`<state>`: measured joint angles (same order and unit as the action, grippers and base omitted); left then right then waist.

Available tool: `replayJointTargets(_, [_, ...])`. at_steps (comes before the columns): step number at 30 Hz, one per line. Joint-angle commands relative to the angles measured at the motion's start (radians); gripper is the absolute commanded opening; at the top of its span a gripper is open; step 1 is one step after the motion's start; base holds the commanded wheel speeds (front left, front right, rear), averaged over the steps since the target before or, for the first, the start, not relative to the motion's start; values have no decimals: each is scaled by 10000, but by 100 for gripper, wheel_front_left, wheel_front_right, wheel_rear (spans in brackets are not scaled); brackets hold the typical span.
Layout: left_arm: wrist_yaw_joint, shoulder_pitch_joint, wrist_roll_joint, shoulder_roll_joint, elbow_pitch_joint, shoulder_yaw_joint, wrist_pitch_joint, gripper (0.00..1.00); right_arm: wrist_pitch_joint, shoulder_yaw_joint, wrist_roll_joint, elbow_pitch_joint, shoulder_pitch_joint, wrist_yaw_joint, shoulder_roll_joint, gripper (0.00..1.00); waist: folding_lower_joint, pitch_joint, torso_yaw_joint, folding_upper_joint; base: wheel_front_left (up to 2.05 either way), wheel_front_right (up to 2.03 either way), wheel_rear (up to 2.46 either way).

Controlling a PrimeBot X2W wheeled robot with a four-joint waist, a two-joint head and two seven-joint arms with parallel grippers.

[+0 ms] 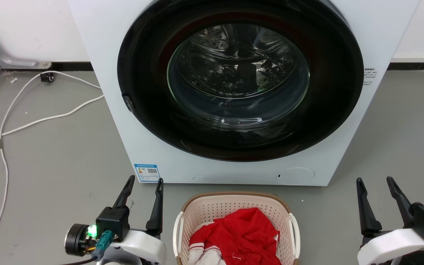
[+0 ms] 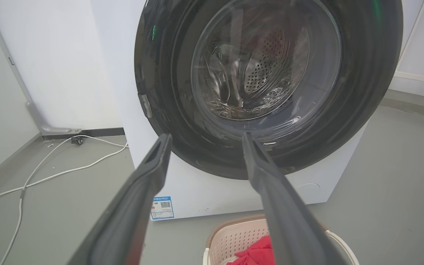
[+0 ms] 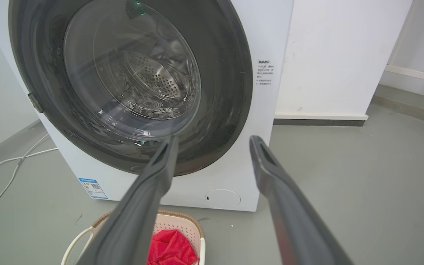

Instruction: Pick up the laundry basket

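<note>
Left claw (image 1: 145,179): lower left of head view. Both dark fingers spread wide, nothing btwn them, tips pointing fwd at washer. Green light lit on wrist block.

Right claw (image 1: 374,179): lower right of head view. Fingers likewise spread wide, holding nothing.

Laundry basket (image 1: 212,211): upright on grey floor (image 1: 50,158) btwn the two claws, touching neither, nearer the left one. Cream perforated walls, brown woven-look rim, white handle (image 1: 177,230) on each side. Far rim near washer front, w/ strip of bare floor btwn.

Red cloth (image 1: 248,230): bunched inside basket, w/ white striped piece at lower left of heap.

Washer (image 1: 101,44): white front-loader behind basket, much larger. Round dark door (image 1: 329,121) looks shut; glass centre shows steel drum (image 1: 215,40). Blue sticker (image 1: 147,173) at lower left of front, round cover (image 1: 295,176) at lower right, small text label on right edge.

White cable (image 1: 31,123): loops over floor left of washer, up to small black fitting (image 1: 46,77) by skirting.

White wall (image 1: 31,29): behind washer, both sides.
</note>
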<state>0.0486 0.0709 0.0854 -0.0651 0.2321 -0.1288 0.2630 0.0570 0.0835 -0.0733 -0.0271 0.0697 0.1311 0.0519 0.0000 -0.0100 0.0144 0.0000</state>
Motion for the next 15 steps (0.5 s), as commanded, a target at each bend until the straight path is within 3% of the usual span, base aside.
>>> replayJointTargets(1, [-22, 62, 77, 1, 117, 10, 27, 100, 1, 45, -21, 93, -126, -7, -31, 100, 0, 31, -8, 0, 0, 0, 0])
replayJointTargets(15, [152, 2174, 416, 19, 1854, -103, -342, 100, -525, 60, -355, 1196, -1409, -7, -28, 100, 0, 1532, -219, 0, 0, 0, 0])
